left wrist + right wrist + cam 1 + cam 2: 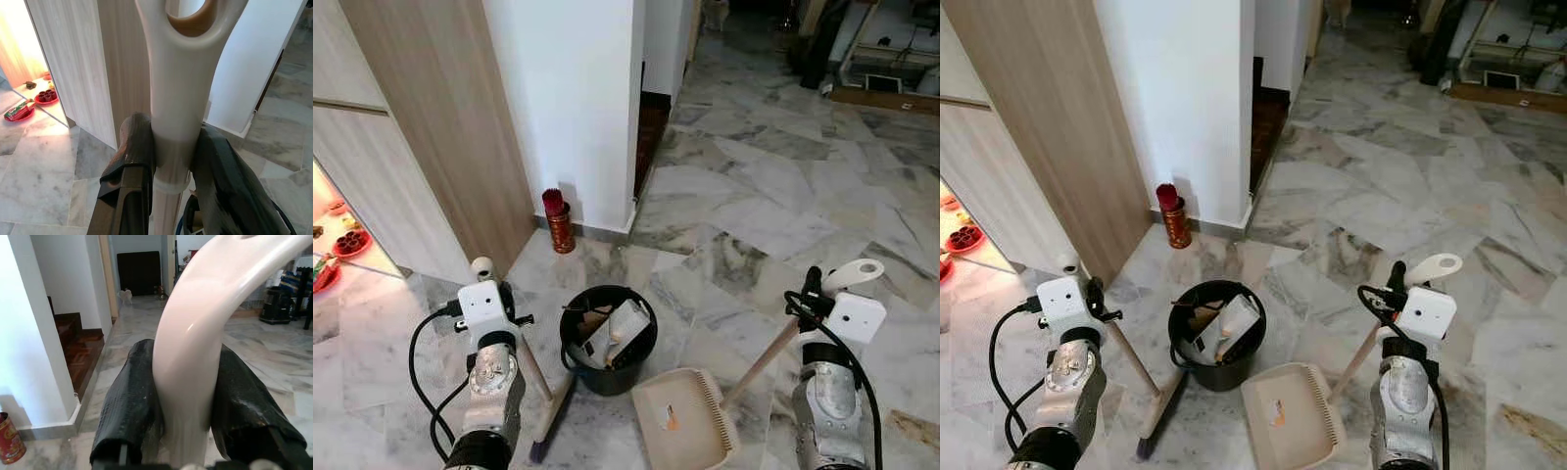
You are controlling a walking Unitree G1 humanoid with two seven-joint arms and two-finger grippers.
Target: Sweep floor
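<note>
Both hands are busy here. Left hand (pixel 176 147) is clamped around the cream plastic top of the broom handle (pixel 177 88), black fingers (pixel 134 152) pressing on either side just below the hanging loop. That silver left arm (pixel 489 392) reaches up from the bottom of the head view, and the wooden stick slants down from it to the broom head (pixel 548 431), which rests on the marble floor (pixel 773 196) right beside the bucket.

Right hand (pixel 188 406) is squeezed the same way on the curved white grip of the dustpan handle (pixel 195 333). The right arm (pixel 827 401) sits upright too, and its stick angles down and inward to the beige dustpan (pixel 680 421), lying flat on the floor with a little bit of orange debris in it.

Between the two arms stands a black bucket (pixel 607 338) stuffed with paper and card scraps, touching or nearly touching the pan's corner. Further back, a red tin (pixel 560 225) sits against the white pillar (pixel 568 98), next to a wood-panel wall (pixel 440 127).
</note>
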